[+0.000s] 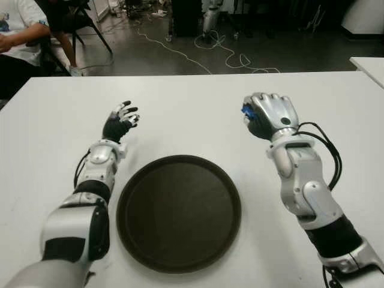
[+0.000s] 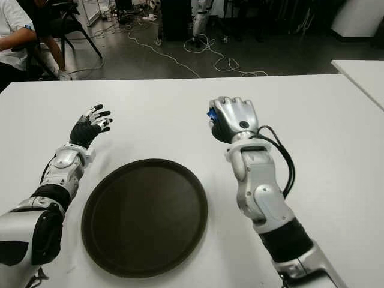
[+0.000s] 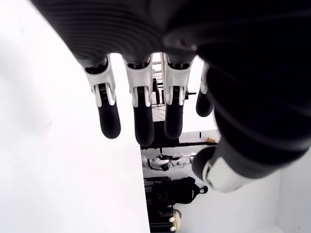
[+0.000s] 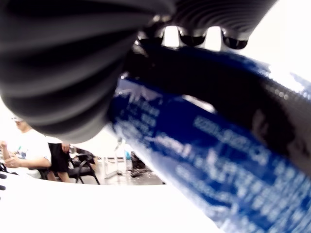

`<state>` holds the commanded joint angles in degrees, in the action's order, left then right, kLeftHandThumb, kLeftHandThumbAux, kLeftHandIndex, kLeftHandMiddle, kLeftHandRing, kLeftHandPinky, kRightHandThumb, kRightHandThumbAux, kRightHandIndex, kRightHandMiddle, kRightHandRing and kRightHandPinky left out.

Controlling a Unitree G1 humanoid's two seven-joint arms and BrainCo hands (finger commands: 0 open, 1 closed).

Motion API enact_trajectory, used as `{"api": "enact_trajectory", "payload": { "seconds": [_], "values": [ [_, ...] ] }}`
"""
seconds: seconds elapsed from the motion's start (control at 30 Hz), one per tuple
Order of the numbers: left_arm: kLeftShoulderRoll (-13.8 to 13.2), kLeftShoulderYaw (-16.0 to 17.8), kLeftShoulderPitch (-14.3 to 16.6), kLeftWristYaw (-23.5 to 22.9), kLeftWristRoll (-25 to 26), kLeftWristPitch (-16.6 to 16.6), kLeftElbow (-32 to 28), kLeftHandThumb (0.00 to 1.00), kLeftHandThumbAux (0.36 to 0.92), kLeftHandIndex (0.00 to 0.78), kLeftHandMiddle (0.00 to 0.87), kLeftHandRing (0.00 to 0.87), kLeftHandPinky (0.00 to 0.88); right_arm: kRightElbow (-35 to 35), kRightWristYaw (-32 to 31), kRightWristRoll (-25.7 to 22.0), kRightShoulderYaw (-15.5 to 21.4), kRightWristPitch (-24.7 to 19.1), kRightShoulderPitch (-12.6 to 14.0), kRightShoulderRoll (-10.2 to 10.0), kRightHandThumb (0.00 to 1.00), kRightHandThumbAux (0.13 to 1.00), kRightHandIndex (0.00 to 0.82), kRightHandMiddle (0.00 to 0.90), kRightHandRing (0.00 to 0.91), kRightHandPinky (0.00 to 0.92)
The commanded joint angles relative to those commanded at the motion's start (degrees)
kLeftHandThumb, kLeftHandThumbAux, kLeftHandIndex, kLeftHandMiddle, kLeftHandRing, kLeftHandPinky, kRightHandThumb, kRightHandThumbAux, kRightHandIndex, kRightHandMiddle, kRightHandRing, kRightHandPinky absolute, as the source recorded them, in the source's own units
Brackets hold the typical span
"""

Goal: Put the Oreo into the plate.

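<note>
The Oreo (image 4: 209, 141) is a blue packet with white print, clamped in my right hand (image 1: 269, 115); only a blue corner (image 1: 245, 112) peeks out of the curled fingers in the eye views. That hand is raised above the white table (image 1: 192, 102), beyond the right rim of the plate. The plate (image 1: 179, 211) is round, dark brown and holds nothing, near the table's front edge. My left hand (image 1: 122, 122) shows to the upper left of the plate, fingers (image 3: 143, 119) spread and holding nothing.
A second white table's corner (image 1: 369, 65) shows at the far right. Behind the table lie cables (image 1: 225, 51) on a dark floor, and a seated person (image 1: 18, 36) is at the back left by a chair (image 1: 84, 21).
</note>
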<state>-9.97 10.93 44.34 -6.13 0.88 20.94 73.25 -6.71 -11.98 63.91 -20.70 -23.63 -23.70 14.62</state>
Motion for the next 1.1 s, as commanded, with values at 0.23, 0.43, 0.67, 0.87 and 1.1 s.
{"api": "enact_trajectory", "payload": {
  "seconds": [0.23, 0.43, 0.67, 0.87, 1.1],
  "values": [
    [0.1, 0.1, 0.0, -0.2, 0.2, 0.0, 0.0, 0.013, 0.735, 0.125, 0.214, 0.213, 0.231, 1.5, 0.4, 0.0, -0.7, 0.6, -1.3, -0.9, 0.692, 0.734, 0.429, 0.626, 0.643, 0.635],
    [0.1, 0.0, 0.0, -0.2, 0.1, 0.1, 0.0, 0.018, 0.721, 0.126, 0.213, 0.213, 0.225, 2.4, 0.4, 0.2, -1.1, 0.8, -1.8, -1.2, 0.690, 0.735, 0.428, 0.612, 0.633, 0.633],
    [0.2, 0.0, 0.1, -0.1, 0.0, -0.1, 0.0, 0.013, 0.728, 0.121, 0.207, 0.208, 0.221, 4.6, 1.3, -0.7, -2.2, 1.8, -2.3, -2.3, 0.692, 0.734, 0.429, 0.640, 0.659, 0.645],
    [0.3, 0.0, 0.1, -0.2, 0.2, -0.2, 0.0, 0.015, 0.738, 0.127, 0.210, 0.209, 0.224, 8.2, 2.7, -1.3, -3.5, 2.8, -2.8, -3.5, 0.690, 0.736, 0.427, 0.612, 0.632, 0.629],
    [0.5, 0.0, 0.2, -0.3, 0.2, -0.2, 0.0, 0.003, 0.737, 0.119, 0.206, 0.206, 0.216, 8.5, 3.5, -0.8, -6.8, 4.1, -1.7, -4.7, 0.691, 0.733, 0.430, 0.629, 0.647, 0.647]
  ]
}}
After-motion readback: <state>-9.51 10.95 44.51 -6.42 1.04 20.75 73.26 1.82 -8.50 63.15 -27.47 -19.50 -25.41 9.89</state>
